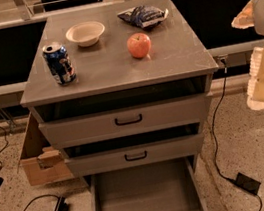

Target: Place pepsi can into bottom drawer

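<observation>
Surface: a grey metal cabinet top [174,57], flat and dull, seen from above and in front.
Pepsi can: the pepsi can [59,64] stands upright near the top's front left corner, well apart from the gripper.
Other items on top: a pale bowl [85,33] sits behind the can, a blue-and-white snack bag [142,16] lies at the back right, and a red apple [139,45] sits in front of the bag.
Upper drawers: two grey drawers with black handles, the upper drawer [75,130] and the middle drawer [91,163], each with a dark gap above it.
Bottom drawer: the bottom drawer [145,196] is pulled out toward the camera, showing its flat grey floor.
Gripper: the gripper [262,79] hangs at the right edge, beside the cabinet at a height above its top; I cannot tell whether it is open or closed.
Room: speckled floor [260,140], a cardboard box [40,161] left of the cabinet, a black cable to a power brick [248,183] on the right.
</observation>
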`<state>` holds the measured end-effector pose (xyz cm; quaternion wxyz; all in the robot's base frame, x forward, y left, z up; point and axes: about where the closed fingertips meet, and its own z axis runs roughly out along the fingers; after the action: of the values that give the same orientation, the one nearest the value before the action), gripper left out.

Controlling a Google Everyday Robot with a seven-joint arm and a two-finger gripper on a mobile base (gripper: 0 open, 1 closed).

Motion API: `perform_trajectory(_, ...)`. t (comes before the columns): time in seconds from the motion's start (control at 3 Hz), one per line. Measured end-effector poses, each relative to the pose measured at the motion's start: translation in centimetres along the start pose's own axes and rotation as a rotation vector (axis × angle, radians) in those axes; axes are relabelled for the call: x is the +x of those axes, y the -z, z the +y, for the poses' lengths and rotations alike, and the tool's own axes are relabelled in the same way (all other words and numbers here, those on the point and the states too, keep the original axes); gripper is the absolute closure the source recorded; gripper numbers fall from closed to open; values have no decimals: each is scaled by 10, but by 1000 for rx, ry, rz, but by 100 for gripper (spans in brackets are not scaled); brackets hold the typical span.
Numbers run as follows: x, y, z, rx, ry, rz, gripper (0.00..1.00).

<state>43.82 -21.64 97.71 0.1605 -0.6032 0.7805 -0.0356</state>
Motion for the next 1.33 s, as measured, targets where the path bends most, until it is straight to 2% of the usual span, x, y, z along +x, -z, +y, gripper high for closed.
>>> perform_trajectory(0.33, 0, 0, 0, 0, 0, 0, 0)
perform_trajectory(0.67, -13, -5, -9, 7, -16, -107, 0)
perform_trajectory(1.0, -29, -30, -37, 28, -87, -337, 0)
perform_trajectory(1.33, -60, -48, -70, 63, -153, -593, 0)
